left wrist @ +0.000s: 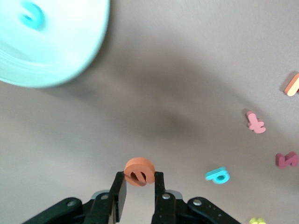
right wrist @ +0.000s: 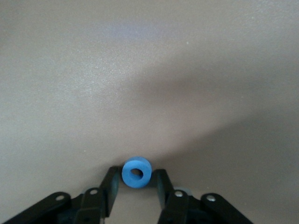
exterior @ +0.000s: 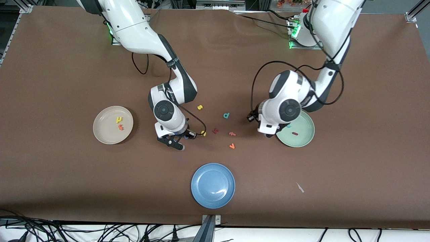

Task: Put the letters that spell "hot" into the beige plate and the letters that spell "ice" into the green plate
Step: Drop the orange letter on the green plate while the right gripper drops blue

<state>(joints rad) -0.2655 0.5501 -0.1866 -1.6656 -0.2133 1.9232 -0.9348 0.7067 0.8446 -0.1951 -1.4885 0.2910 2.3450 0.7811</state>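
Front view: the right gripper [exterior: 178, 143] is low over the brown table [exterior: 67, 185], between the beige plate [exterior: 104, 136] and the loose letters at mid-table. In that plate lie the yellow "h" [exterior: 119, 119] and the orange "t" [exterior: 120, 127]. The left gripper [exterior: 269, 135] sits at the rim of the green plate [exterior: 302, 139], where the dark red "i" [exterior: 295, 133] rests; its fingers are hidden under the wrist here. A blue plate [exterior: 213, 185] lies nearest the camera. Scattered between the arms: a yellow "s" [exterior: 200, 107], a teal "d" [exterior: 226, 115], a dark red chunky letter [exterior: 215, 130] and a salmon letter [exterior: 231, 133].

Left wrist view: there it is, the orange "e" [left wrist: 139, 171] pinched between the left gripper's fingers [left wrist: 120, 193], up off the cloth, and the teal "c" [left wrist: 32, 15] already in the green plate.

Right wrist view: the blue "o" [right wrist: 136, 172] sits between the right gripper's fingers [right wrist: 110, 186], not yet closed on its sides
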